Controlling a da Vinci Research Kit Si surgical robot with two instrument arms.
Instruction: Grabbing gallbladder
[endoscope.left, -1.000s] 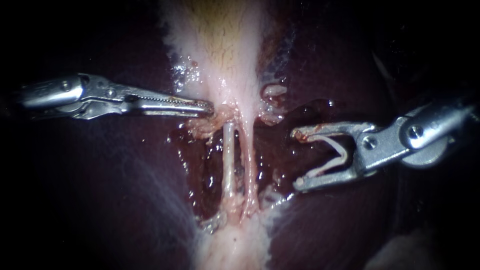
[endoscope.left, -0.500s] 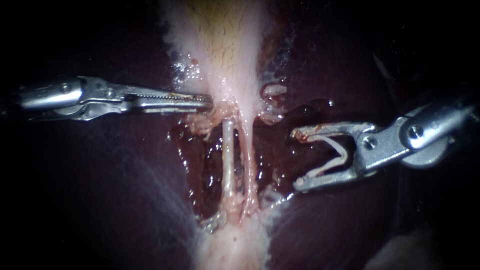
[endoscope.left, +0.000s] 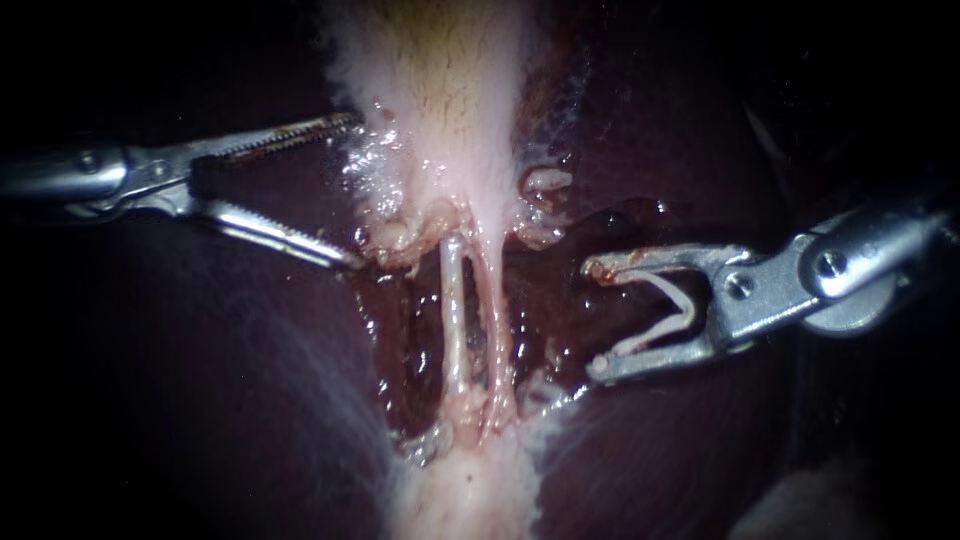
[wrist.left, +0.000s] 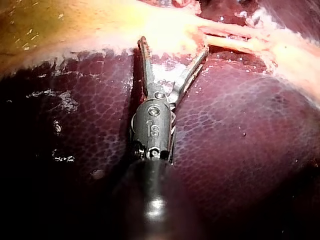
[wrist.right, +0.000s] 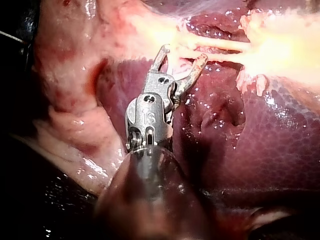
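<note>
The pale pink gallbladder (endoscope.left: 450, 110) narrows downward into two thin tubes (endoscope.left: 455, 320) over a wet, dark red bed. My left instrument (endoscope.left: 352, 190) has its toothed jaws wide open at the gallbladder's left edge, one tip above and one below, gripping nothing. From its own wrist view, the left instrument (wrist.left: 172, 47) spreads its jaws against the pale gallbladder (wrist.left: 165, 30) ahead. Right of the tubes, my right instrument (endoscope.left: 592, 318) hangs with its jaws open around a white clip over the liver. In the right wrist view the right instrument (wrist.right: 181, 56) has open jaws just short of the tubes (wrist.right: 215, 46).
Dark purple liver (endoscope.left: 200, 400) lies on both sides of the dissected bed. Small pale tissue tags (endoscope.left: 548, 182) sit right of the gallbladder's neck. Pale fatty tissue (wrist.right: 70, 75) lies beside the right instrument's shaft.
The left instrument's jaws, shut a second ago, have opened wide and drawn back slightly to the left. The right instrument has not moved.
</note>
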